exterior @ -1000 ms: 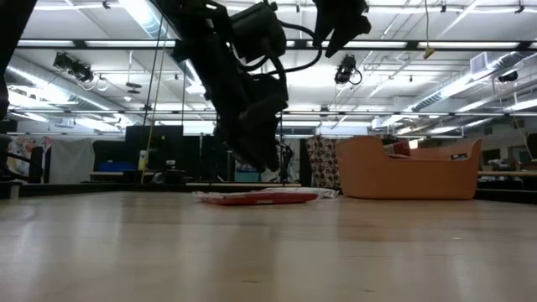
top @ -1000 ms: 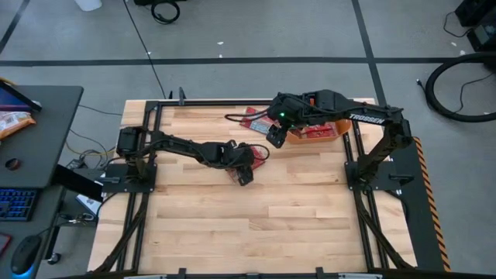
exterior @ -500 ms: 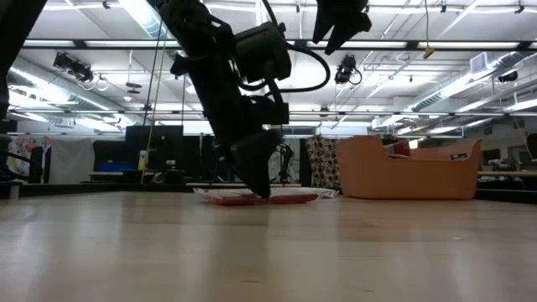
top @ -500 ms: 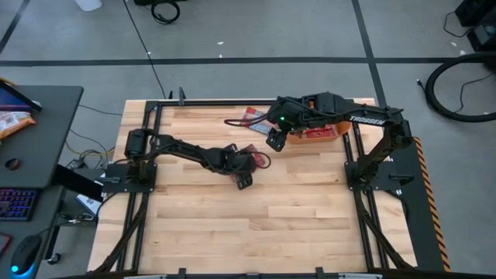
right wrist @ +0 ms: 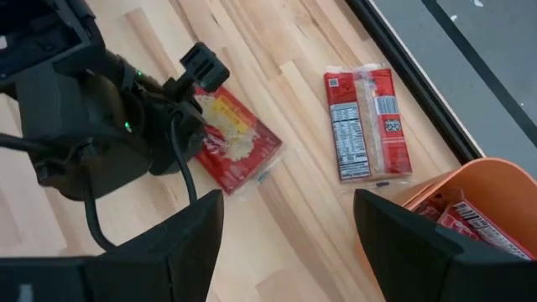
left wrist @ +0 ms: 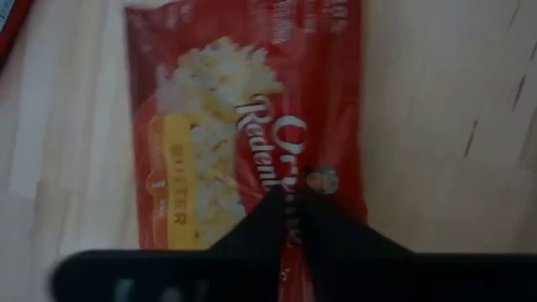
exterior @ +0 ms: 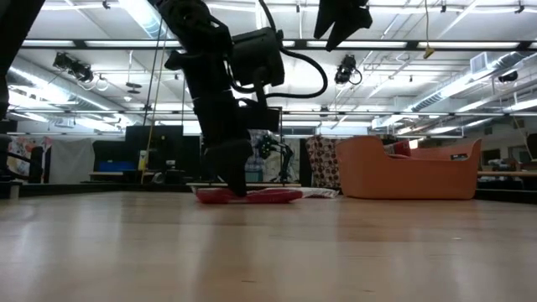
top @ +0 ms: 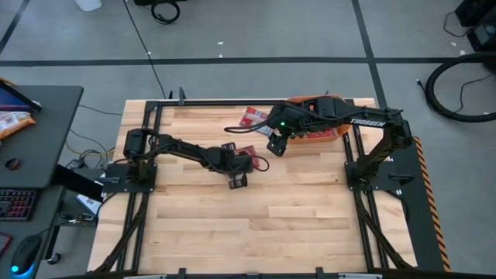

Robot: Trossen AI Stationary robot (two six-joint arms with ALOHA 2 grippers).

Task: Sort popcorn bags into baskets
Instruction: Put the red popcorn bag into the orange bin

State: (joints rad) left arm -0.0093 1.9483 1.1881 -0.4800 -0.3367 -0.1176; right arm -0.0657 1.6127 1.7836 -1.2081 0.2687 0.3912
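Observation:
A red popcorn bag [left wrist: 243, 126] with a yellow popcorn picture lies flat on the wooden table near its middle [top: 246, 149]. My left gripper [left wrist: 289, 200] stands over it, fingers pointing down and shut on its printed face; the low view shows the tips down on the bag [exterior: 252, 196]. A second popcorn bag [right wrist: 367, 122] lies label side up near the far edge [top: 254, 116]. The orange basket [right wrist: 419, 201] stands at the far right [top: 318, 128] with bags inside. My right gripper [right wrist: 289, 231] hangs open high above the table, next to the basket [top: 277, 143]. My left gripper meets the bag's printed face by the white lettering [left wrist: 289, 172], about midway along and nearer one long edge. The two fingers [left wrist: 327, 235] come from above, pointing down, closed together with a sliver of red wrapper between the tips. The bag lies flat on the table.
The table's black frame rails [top: 155, 124] run along its left and right sides. Bare wood [top: 256, 225] spreads over the near half. Another red packet edge [left wrist: 10, 25] shows beside the held bag in the left wrist view.
My left gripper has come down onto the popcorn bag, shifting a little toward the table's left edge, and has shut on the bag's face. The bag stays on the table. My right gripper has drifted slightly toward the near edge, still open.

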